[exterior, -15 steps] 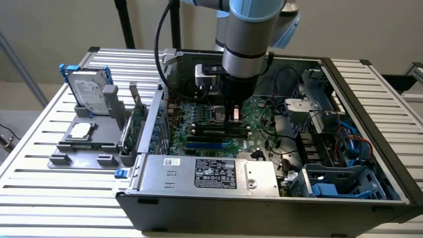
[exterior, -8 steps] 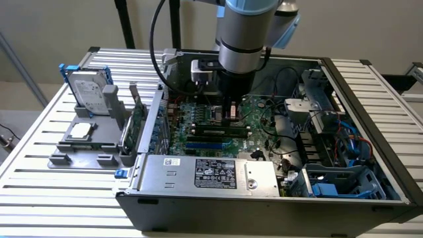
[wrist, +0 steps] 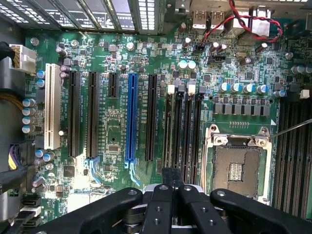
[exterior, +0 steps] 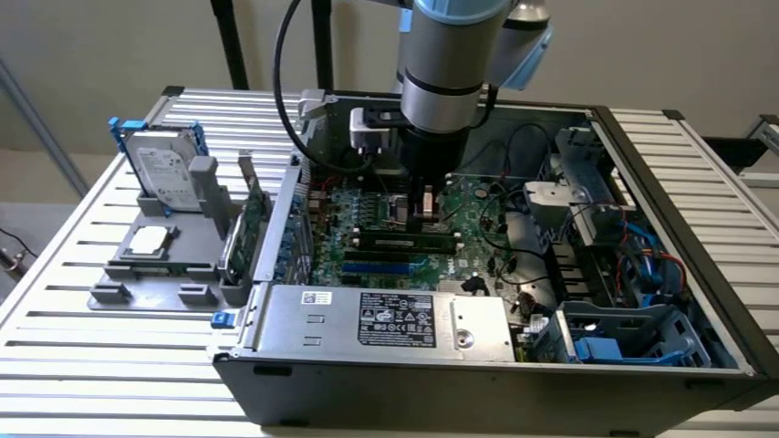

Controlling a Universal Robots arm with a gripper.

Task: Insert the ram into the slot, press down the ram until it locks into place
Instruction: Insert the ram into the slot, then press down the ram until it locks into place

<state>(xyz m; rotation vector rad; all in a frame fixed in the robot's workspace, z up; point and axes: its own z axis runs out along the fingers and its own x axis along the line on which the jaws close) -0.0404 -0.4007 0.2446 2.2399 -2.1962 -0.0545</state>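
Item: open dark-grey steel computer case (exterior: 487, 370) lying on a slatted aluminium worktop (exterior: 109, 365), with the large green motherboard (wrist: 112, 141) exposed inside. Task piece: the ram (exterior: 402, 242), a long thin green circuit-board stick with a row of small black chips. In the exterior view it stands on its edge in the board's mid area, its long axis running across that view from left to right. It appears to sit in the slot (wrist: 168, 131), the long narrow black plastic socket at the edge of a bank of parallel ones, on the side toward the long blue plastic socket (wrist: 130, 117). Whether the end clips have caught cannot be told. The black two-fingered end effector (exterior: 425, 214) hangs straight down from the grey and blue arm. It stands directly over the stick, towards the exterior view's right of the stick's midpoint. Contact with the top edge cannot be confirmed. Seen from the wrist, the end effector (wrist: 170, 176) has its fingers drawn together with no gap between the tips, and they line up with the slot's long axis at one end of it. Nothing can be seen pinched between them. Judgement: the posture fits pressing down rather than carrying. Also present: square metal-framed processor socket (wrist: 239, 168) beside the bank, and a silver hard drive in a blue frame (exterior: 164, 169) on the worktop.
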